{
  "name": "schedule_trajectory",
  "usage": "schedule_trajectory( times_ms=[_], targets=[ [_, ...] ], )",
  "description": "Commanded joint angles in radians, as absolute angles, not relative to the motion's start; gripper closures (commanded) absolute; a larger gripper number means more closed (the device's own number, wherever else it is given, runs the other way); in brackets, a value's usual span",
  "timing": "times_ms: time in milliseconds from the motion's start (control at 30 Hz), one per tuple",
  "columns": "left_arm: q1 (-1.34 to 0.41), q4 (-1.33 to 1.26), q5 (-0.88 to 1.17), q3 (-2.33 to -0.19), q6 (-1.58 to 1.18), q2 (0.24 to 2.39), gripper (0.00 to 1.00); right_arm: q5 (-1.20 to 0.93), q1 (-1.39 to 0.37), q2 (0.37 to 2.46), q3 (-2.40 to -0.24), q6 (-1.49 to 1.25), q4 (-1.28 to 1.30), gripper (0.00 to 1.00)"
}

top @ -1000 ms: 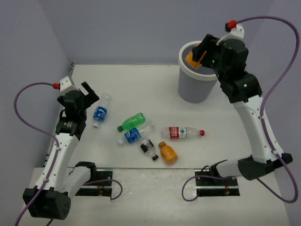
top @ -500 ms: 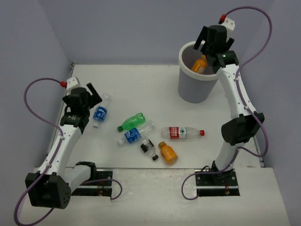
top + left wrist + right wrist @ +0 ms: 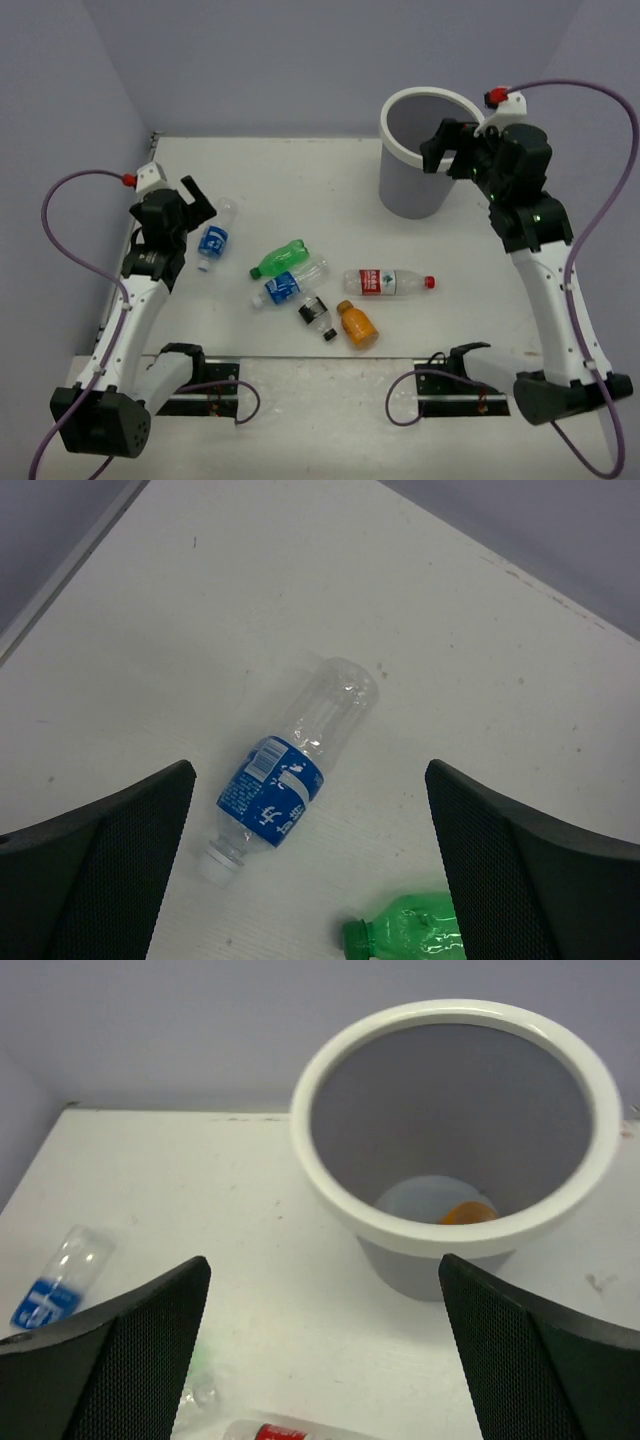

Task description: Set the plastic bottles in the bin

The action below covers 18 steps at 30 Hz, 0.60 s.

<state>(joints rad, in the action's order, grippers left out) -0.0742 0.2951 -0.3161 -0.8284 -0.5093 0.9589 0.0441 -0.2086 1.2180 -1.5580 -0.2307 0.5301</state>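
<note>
Surface: a white table (image 3: 300,170) boxed in by plain lilac walls (image 3: 250,60).
Bin: the bin (image 3: 412,190) stands upright at the far right of the table, its thick white rim facing up.
Inside the bin: one orange bottle (image 3: 465,1214) lies on the bottom, partly hidden by the rim in the right wrist view.
Right gripper: the right gripper (image 3: 447,150) hangs just beside the bin's right rim with its fingers spread wide and nothing between them.
Left gripper: the left gripper (image 3: 197,200) hovers at the table's left side, spread wide and empty, above a clear bottle with a blue label (image 3: 290,770) that lies flat and untouched.
Middle of the table: a green bottle (image 3: 280,260), a second blue-labelled bottle (image 3: 287,285), a dark-labelled bottle (image 3: 316,315), another orange bottle (image 3: 357,324) and a red-labelled bottle (image 3: 388,282) lie on their sides, close together.
</note>
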Motion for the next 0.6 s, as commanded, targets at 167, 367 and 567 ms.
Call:
schedule_trajectory(
  times_ms=[167, 367, 567],
  targets=[
    [-0.071, 0.307, -0.273, -0.805, -0.537, 0.938, 0.00, -0.209, -0.393, 1.038, -1.195, 0.130, 0.655, 0.01],
    [-0.070, 0.295, -0.259, -0.789, -0.536, 0.961, 0.00, -0.109, -0.490, 1.186, -1.111, 0.152, 0.682, 0.01],
    [-0.071, 0.288, -0.285, -0.773, -0.531, 0.974, 0.00, -0.060, -0.610, 1.288, -0.971, 0.214, 0.690, 0.01]
  ],
)
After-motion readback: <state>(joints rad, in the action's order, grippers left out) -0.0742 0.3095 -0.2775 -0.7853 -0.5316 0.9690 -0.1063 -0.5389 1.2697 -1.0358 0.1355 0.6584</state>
